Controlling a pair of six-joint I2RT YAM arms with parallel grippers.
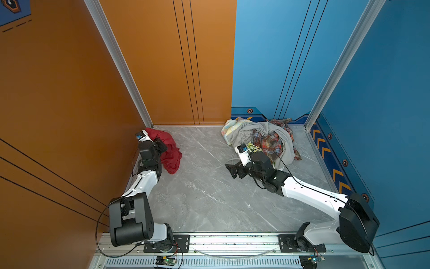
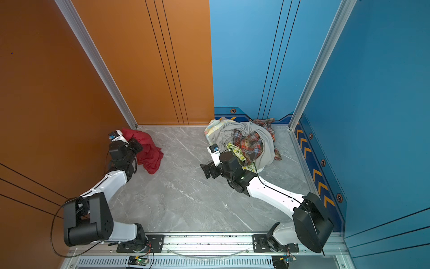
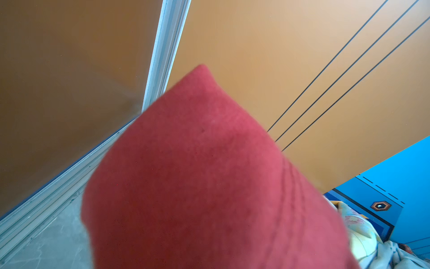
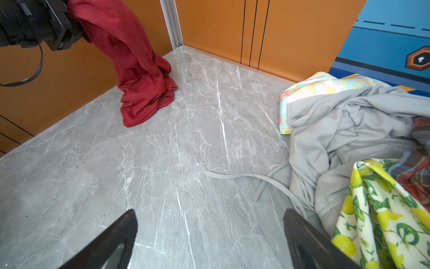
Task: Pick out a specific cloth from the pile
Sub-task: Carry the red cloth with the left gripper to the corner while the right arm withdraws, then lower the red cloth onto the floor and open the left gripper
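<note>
Worktop point(image 1: 209, 198): grey marble-patterned slab, walled in orange on the left and far left, blue on the far right and right.

Thin, plain deep-red cloth point(image 1: 172, 151) point(image 2: 151, 153) point(image 4: 139, 76): at the far left corner of the worktop, close to the left edge. Well apart from the pile, with bare slab between them. Its upper end is raised and its lower end lies bunched on the slab. In the left wrist view the deep-red cloth point(image 3: 209, 174) fills the lower middle of the frame, out of focus.

Left gripper point(image 1: 160, 145) point(image 2: 137, 147) point(image 4: 76, 32): black, jaws together and clamped on the raised end of the deep-red cloth. The fabric hangs down from it to the slab.

Pile point(image 1: 260, 139) point(image 2: 246, 139) point(image 4: 349, 130): heap of mixed fabrics at the far right corner, against the far edge.
- plain grey garment point(image 1: 246, 132), the largest piece, with a grey drawstring point(image 4: 244, 175) trailing onto bare slab
- red-brown plaid fabric point(image 1: 267, 142), in the middle of the heap
- yellow-green lemon-print fabric point(image 2: 237, 152) point(image 4: 381, 209), on the near side
- pale pastel cloth point(image 1: 230, 128) point(image 4: 321, 83), at the far left of the heap

Right gripper point(image 1: 230, 171) point(image 2: 206, 171) point(image 4: 209, 221): black, jaws wide apart with nothing between them. It sits over bare slab just beside the near left side of the pile. The lemon-print fabric lies next to one finger; whether they touch is not clear.
</note>
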